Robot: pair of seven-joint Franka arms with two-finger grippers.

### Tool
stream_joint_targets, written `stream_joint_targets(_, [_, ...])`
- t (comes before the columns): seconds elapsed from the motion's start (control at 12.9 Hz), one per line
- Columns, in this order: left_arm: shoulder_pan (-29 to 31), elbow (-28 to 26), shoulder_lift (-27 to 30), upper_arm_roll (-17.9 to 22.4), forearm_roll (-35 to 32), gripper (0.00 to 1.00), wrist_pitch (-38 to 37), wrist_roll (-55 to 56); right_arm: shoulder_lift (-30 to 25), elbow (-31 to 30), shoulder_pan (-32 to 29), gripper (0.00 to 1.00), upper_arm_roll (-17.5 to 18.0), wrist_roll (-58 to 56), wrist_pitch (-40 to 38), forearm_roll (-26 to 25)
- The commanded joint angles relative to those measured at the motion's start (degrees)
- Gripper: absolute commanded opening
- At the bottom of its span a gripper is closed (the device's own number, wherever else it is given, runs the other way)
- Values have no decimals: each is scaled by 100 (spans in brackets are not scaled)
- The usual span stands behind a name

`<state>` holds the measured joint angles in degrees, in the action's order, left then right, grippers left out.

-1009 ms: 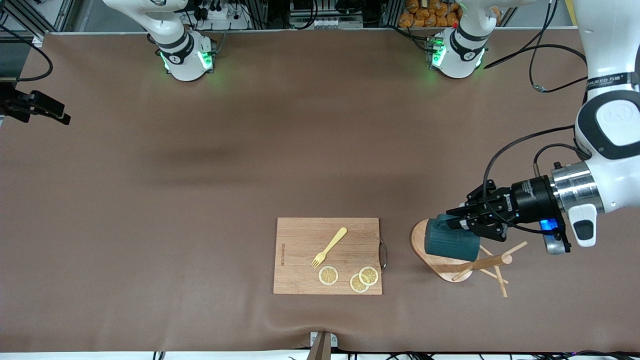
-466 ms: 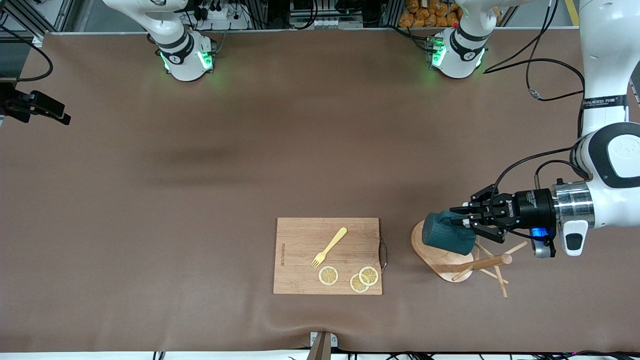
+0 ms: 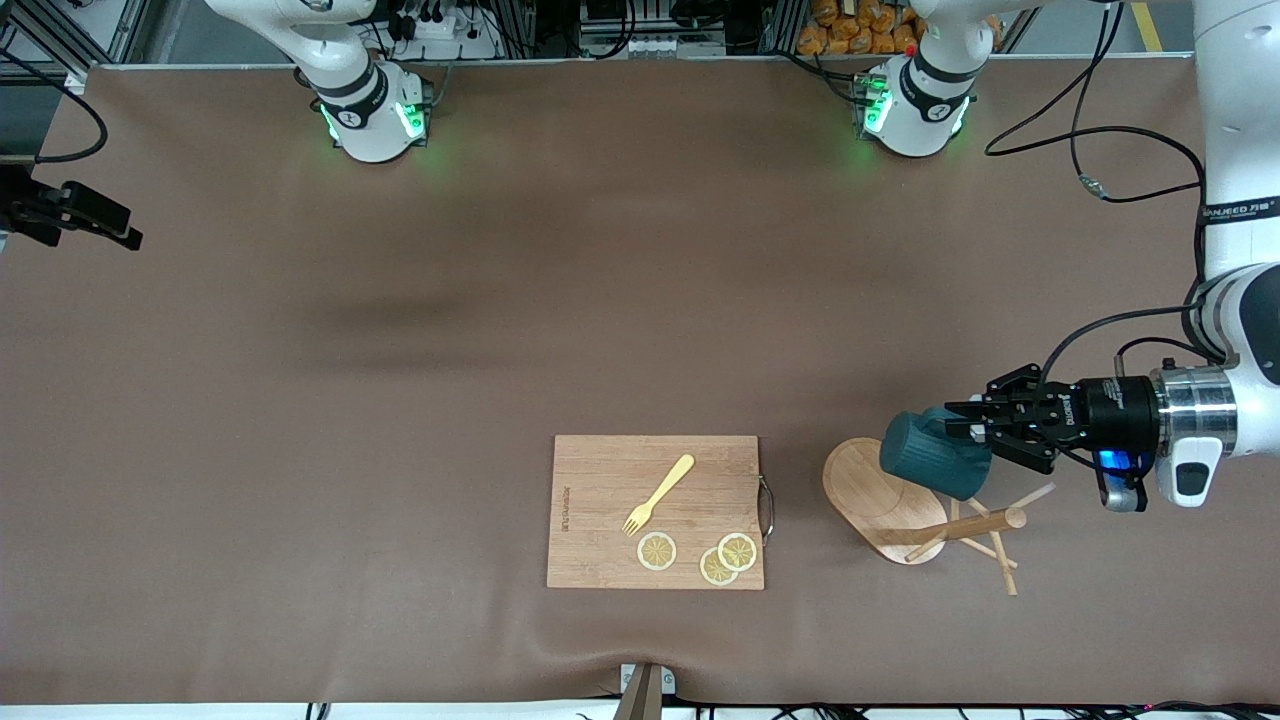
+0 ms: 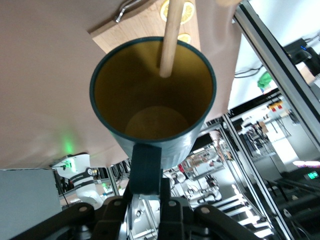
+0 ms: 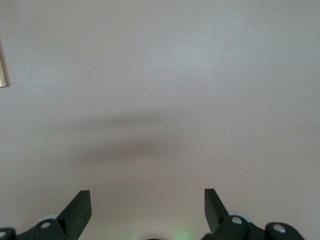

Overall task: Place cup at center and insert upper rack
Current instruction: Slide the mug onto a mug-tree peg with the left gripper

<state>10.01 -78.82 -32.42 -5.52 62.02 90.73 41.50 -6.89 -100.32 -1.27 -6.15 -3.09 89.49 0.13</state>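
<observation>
Since a second ago the left pincer has drawn the cup back toward the left arm's end of the table, uncovering more of the rack's oval base. It grips the cup by its handle, the cup lying sideways over the rack. Seen from the left wrist, a peg points into the cup's open mouth. Waiting high over bare table, the right pincer is spread wide.
</observation>
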Motion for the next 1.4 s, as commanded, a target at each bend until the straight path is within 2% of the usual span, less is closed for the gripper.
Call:
stream_joint_targets(0.0, [89, -2, -141, -45, 406, 0, -117, -204, -67, -23, -119, 100, 79, -113, 24, -57])
stream_joint_targets(0.62, [361, 7, -501, -54, 952, 0, -170, -555, -58, -31, -75, 100, 97, -78, 68, -198])
stream_joint_targets(1.32, [379, 7, -730, -45, 1382, 0, -170, -1038, -58, -23, -57, 100, 97, -78, 68, -198])
